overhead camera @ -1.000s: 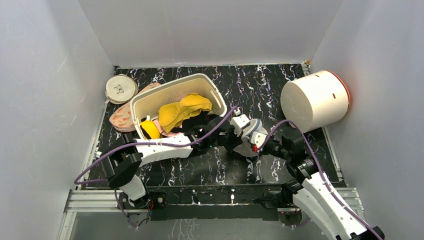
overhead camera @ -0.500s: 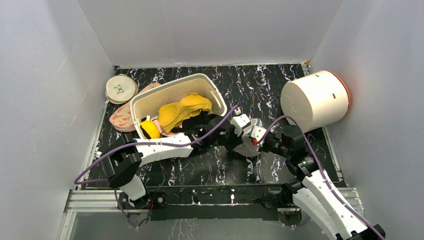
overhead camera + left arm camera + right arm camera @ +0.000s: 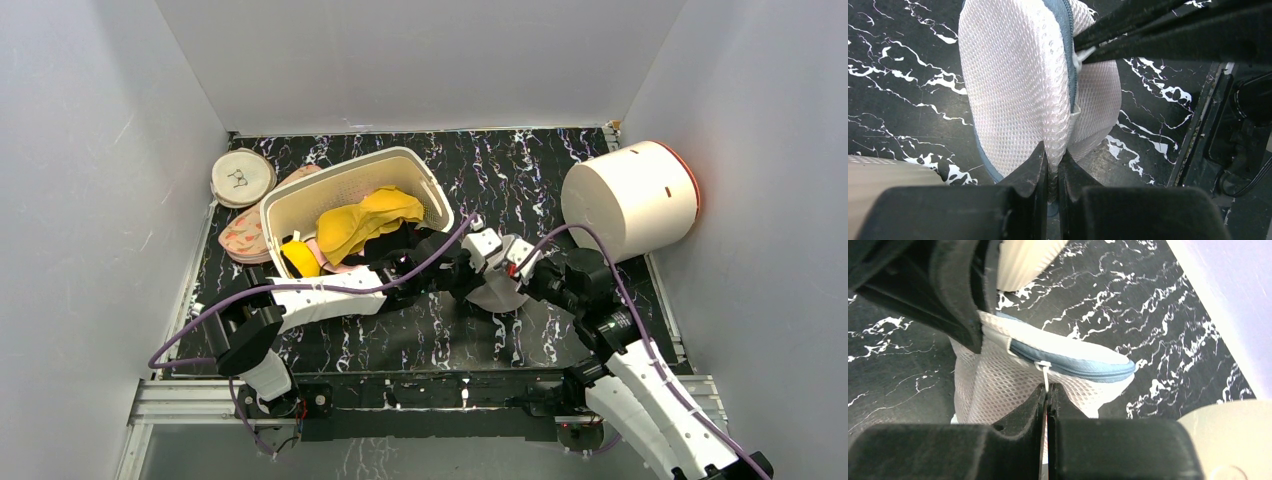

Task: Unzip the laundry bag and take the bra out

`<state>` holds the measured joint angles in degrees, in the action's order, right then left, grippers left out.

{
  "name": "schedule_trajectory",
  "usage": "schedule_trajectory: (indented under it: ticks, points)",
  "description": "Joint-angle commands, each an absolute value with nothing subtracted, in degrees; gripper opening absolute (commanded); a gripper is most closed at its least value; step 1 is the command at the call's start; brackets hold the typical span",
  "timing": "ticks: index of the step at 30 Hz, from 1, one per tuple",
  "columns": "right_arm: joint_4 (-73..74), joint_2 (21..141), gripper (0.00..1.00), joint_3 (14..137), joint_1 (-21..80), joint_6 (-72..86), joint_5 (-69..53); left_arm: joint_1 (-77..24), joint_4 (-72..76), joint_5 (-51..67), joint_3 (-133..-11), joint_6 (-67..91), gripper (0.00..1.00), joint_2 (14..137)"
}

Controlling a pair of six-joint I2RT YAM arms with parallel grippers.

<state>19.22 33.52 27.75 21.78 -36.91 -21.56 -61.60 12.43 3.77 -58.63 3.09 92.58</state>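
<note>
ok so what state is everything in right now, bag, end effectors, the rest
whitish mesh drum-shaped laundry bag, held by both end effectors
blue zip, shut along the stretch in view
left end effector, shut on the bag's mesh edge
right end effector, shut on the white zip pull
white perforated plastic basket, upright, clothes inside
large white cylinder, lying on its side

The left arm (image 3: 325, 293) and right arm (image 3: 655, 395) wear white shells, black joints and purple cables (image 3: 200, 315); the left gripper (image 3: 1052, 152) and right gripper (image 3: 1047, 389) are black.
</note>
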Motion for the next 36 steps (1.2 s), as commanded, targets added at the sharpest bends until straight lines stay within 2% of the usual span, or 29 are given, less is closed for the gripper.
schedule_trajectory:
  ticks: [1,9,18,26,28,33,36]
  points:
    - [16.2,33.4,0.00,31.5,21.7,-32.1,-11.0,-61.7,13.0,3.0,-58.7,0.4,0.00,91.4]
    - [18.4,39.0,0.00,35.1,21.7,-26.6,-3.4,-63.3,13.9,0.9,-57.1,-4.8,0.00,90.3]
    - [18.2,39.4,0.00,34.3,21.2,-25.4,-0.1,-63.8,14.6,-1.3,-56.2,-6.7,0.00,90.0]
    - [17.8,39.5,0.00,33.5,21.0,-29.2,-9.8,-63.8,13.1,-3.3,-57.6,-5.4,0.00,91.1]
    - [17.5,39.3,0.00,33.2,21.0,-29.6,-11.7,-63.8,13.5,-3.2,-57.4,-4.8,0.06,90.9]
    - [16.0,38.1,0.00,32.3,21.0,-29.6,-14.6,-63.8,13.3,-3.5,-57.6,-0.9,0.38,88.9]
    - [15.5,36.8,0.00,31.3,21.1,-29.6,-16.1,-63.7,13.7,-2.0,-57.6,1.5,0.47,87.0]
